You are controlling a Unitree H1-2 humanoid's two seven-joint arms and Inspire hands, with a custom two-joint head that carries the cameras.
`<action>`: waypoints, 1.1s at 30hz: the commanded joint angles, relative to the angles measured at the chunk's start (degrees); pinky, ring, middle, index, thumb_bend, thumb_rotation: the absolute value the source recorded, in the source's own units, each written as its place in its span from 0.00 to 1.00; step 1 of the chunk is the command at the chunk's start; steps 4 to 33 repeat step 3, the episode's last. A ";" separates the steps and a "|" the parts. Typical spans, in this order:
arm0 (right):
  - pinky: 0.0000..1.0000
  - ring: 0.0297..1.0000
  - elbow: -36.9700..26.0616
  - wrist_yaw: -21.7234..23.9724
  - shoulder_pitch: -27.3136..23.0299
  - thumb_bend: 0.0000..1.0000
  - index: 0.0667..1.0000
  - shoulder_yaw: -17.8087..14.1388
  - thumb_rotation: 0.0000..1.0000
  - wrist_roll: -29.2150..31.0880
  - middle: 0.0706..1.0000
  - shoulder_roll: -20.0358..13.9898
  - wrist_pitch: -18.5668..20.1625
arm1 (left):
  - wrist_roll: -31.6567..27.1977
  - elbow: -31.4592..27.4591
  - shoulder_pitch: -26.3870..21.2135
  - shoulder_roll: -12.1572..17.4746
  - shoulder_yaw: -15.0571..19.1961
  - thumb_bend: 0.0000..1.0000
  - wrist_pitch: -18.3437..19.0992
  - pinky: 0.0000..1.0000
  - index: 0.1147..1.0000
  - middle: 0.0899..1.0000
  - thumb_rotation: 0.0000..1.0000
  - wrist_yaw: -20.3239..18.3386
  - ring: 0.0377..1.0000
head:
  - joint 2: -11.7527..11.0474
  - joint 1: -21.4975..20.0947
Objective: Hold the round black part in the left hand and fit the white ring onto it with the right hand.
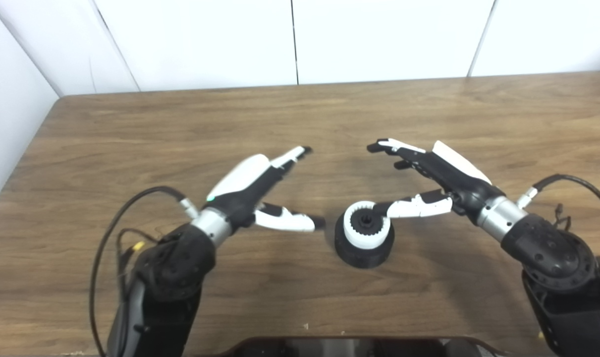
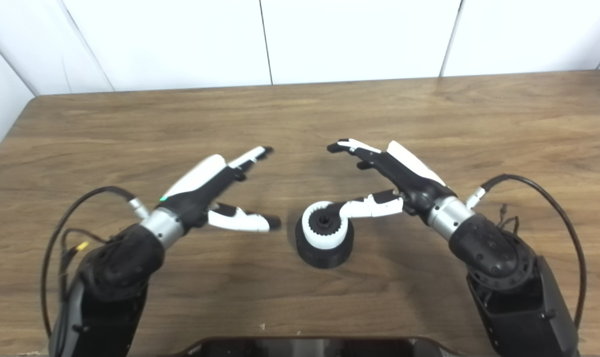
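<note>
The round black part (image 1: 364, 253) stands on the wooden table (image 1: 300, 119) near the front middle. A white toothed ring (image 1: 366, 231) sits on top of it, around its black centre hub. My left hand (image 1: 260, 191) hovers open just left of the part, thumb tip a short way from it, holding nothing. My right hand (image 1: 428, 176) is open to the right of the part. Its fingers stretch out above the table and its thumb tip reaches the ring's rim; whether it touches I cannot tell.
Cables loop out from both wrists near the table's front. A dark object (image 1: 349, 347) shows at the bottom edge. White wall panels (image 1: 300, 39) stand behind the table's far edge.
</note>
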 commanded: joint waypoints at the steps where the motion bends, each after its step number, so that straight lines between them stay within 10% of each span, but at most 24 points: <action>1: 0.85 0.93 -1.84 -2.69 -0.63 0.69 0.89 -1.49 0.73 0.71 0.94 0.89 -0.31 | -4.36 -2.95 1.27 -2.46 2.88 0.72 -0.26 0.89 1.00 1.00 0.93 4.94 0.98 | 0.09 0.17; 33: 0.86 0.93 -1.89 -3.84 0.22 0.64 0.90 -2.35 0.79 1.60 0.94 1.76 -0.73 | -6.40 -4.06 2.87 -3.72 4.20 0.64 -0.51 0.90 1.00 1.00 0.99 6.87 0.99 | -0.16 0.43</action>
